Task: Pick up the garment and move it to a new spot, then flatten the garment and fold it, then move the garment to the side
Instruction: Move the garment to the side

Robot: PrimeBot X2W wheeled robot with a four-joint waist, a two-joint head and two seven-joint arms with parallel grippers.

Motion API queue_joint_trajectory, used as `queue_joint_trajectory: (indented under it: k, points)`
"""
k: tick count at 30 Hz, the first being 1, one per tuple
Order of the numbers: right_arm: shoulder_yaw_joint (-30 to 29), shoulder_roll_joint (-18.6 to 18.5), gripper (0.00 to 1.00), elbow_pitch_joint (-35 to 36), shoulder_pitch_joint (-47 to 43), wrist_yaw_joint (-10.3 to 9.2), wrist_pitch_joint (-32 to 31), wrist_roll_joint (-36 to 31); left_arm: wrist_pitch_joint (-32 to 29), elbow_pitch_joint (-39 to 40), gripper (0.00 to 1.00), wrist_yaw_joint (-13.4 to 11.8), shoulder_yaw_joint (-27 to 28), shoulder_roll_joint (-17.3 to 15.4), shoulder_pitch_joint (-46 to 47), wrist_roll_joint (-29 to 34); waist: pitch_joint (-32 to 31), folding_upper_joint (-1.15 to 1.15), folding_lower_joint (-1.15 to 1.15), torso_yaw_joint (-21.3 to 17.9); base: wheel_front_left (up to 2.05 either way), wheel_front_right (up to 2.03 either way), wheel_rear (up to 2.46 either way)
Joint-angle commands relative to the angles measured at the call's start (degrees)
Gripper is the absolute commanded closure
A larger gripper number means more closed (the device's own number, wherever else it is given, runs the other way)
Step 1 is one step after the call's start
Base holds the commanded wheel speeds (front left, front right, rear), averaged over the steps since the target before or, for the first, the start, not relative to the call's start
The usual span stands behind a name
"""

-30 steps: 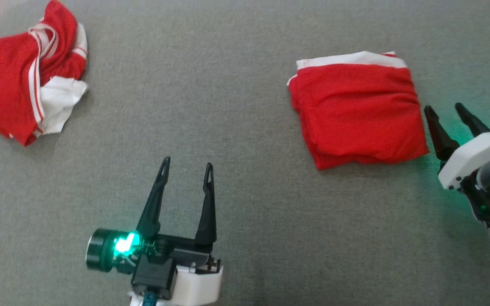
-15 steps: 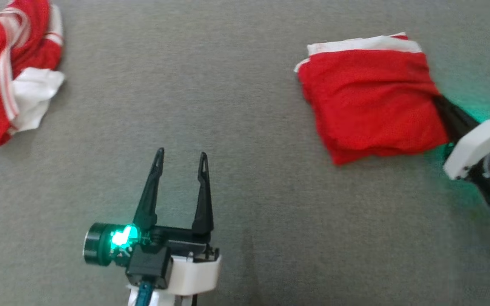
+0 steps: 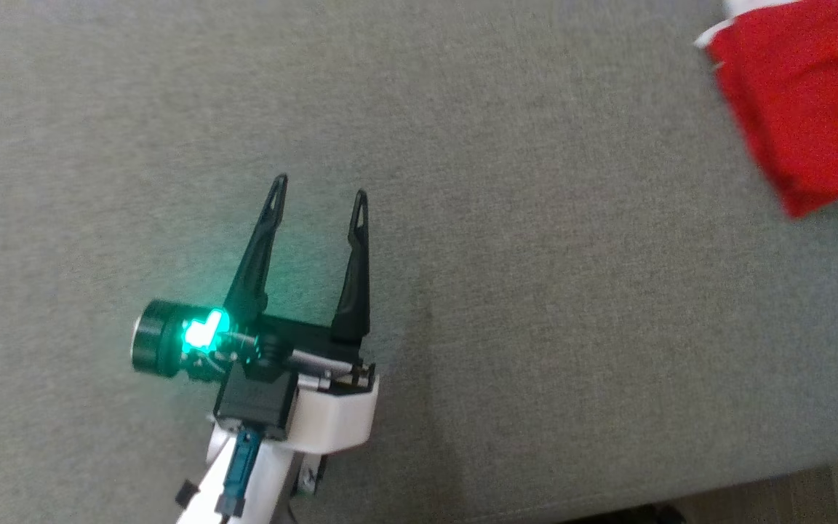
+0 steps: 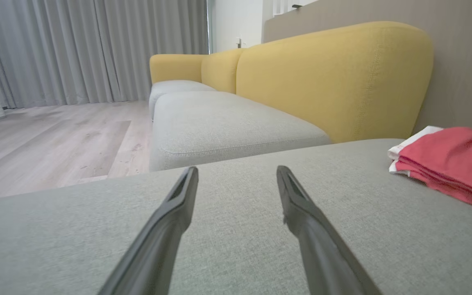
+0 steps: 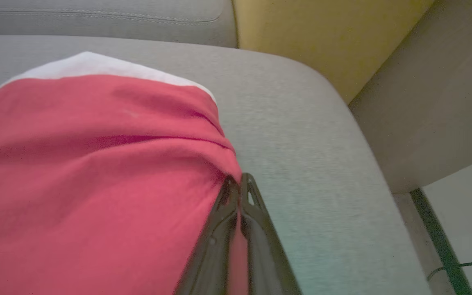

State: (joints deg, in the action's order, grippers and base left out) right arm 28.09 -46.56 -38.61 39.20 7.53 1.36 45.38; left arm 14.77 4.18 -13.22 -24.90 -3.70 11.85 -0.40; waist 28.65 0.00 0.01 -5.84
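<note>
As I look at the head view, the left claw (image 3: 320, 187) hangs wide open over the grey seat (image 3: 506, 306), w/ nothing in it. The red garment (image 3: 804, 109) sits well apart from it at the top right corner, partly cut off by the pic edge.

Left wrist view: the left claw's two fingers are spread apart, low over the seat. The garment lies well off to one side, a neat red stack w/ a white strip at its far end. The yellow sofa back (image 4: 334, 82) is behind.

Right wrist view: the right claw (image 5: 239, 178) is squeezed shut on the garment's edge, & a bit of red shows between its fingers. The seat's round edge is near, just past the claw.

This looks like the last step: move the folded garment to the side. Only one edge is pinched, so I think a fast tug could drag the top layer & mess up the folds. Better to go slow & low, pull flat along the seat, & stop before the seat edge so it won't drop off.
</note>
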Motion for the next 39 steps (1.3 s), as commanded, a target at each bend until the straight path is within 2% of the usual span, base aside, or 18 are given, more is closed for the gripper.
queue_joint_trajectory:
  k: [1,5,8,9,10,13,16,22,30,32,35,36,39]
  points:
    - [-1.1,-4.2,1.00,-0.3,0.4,-0.04,1.3,-0.2,0.2,1.3,0.00,0.4,1.1,-0.7,1.5,0.7,3.5,0.00,-0.01,-2.3,0.00,0.00,0.00]
    - [-3.8,-6.8,1.00,-3.4,2.3,-0.04,3.1,-0.9,0.2,0.7,0.00,0.8,0.6,-1.3,3.8,1.4,5.7,0.00,-0.01,-2.4,0.00,0.00,0.00]
    - [-5.7,-7.2,1.00,-5.4,3.5,-0.04,3.5,-1.7,0.2,0.5,0.00,0.6,0.7,-1.7,4.4,1.3,6.4,0.00,-0.01,-2.5,0.00,0.00,0.00]
    - [-6.6,-6.6,0.48,-6.8,4.0,-0.04,3.1,-2.2,0.2,0.3,0.00,0.4,0.7,-2.0,4.5,1.1,6.4,0.00,-0.01,-2.7,0.00,0.00,0.00]
    - [-7.0,-6.2,0.00,-7.5,4.3,-0.04,3.3,-2.8,0.2,0.0,0.00,0.4,0.7,-2.1,4.5,1.0,6.1,0.00,-0.01,-2.7,0.00,0.00,0.00]
    - [-7.6,-4.6,0.00,-9.8,5.1,-0.04,3.8,-5.9,0.2,-0.6,0.00,0.3,0.6,-2.1,4.5,0.6,4.8,0.00,-0.01,-2.7,0.00,0.00,0.00]
    - [-8.0,-1.4,0.00,-10.6,5.5,-0.04,4.5,-8.9,0.2,-1.5,0.00,0.0,0.8,-2.0,3.9,0.1,2.6,0.00,-0.01,-2.3,0.00,0.00,0.00]
    - [-7.9,7.6,0.00,-7.7,2.3,-0.04,7.7,-11.7,0.2,-4.0,0.00,-0.4,2.2,-2.0,0.4,-2.0,-4.0,0.00,-0.01,-1.0,0.00,0.00,0.00]
    - [-6.2,20.9,0.00,-2.6,-9.6,-0.04,12.9,-15.2,0.2,-6.1,0.00,-0.9,5.8,-1.0,-5.6,-4.8,-15.1,0.00,-0.01,2.9,0.00,0.00,0.00]
    - [-7.1,24.3,0.00,-1.6,-12.7,-0.04,13.5,-16.6,0.2,-6.9,0.00,-0.5,6.7,-0.8,-7.2,-5.6,-17.9,0.00,-0.01,3.8,0.00,0.00,0.00]
    - [-12.1,29.3,0.00,3.2,-17.5,-0.04,13.6,-21.1,0.2,-8.2,0.00,0.4,8.1,-0.5,-9.4,-6.8,-22.0,0.00,-0.01,4.9,0.00,0.00,0.00]
    - [-12.1,29.3,0.00,3.2,-17.5,-0.04,13.6,-21.1,0.2,-8.2,0.00,0.4,8.1,-0.5,-9.4,-6.8,-22.0,0.00,-0.01,4.9,0.00,0.00,0.00]
    - [-17.5,35.0,0.00,9.8,-23.8,-0.04,13.6,-27.0,0.2,-9.2,0.00,1.4,10.0,-0.2,-11.5,-7.5,-25.9,0.00,-0.01,5.8,0.00,0.00,0.00]
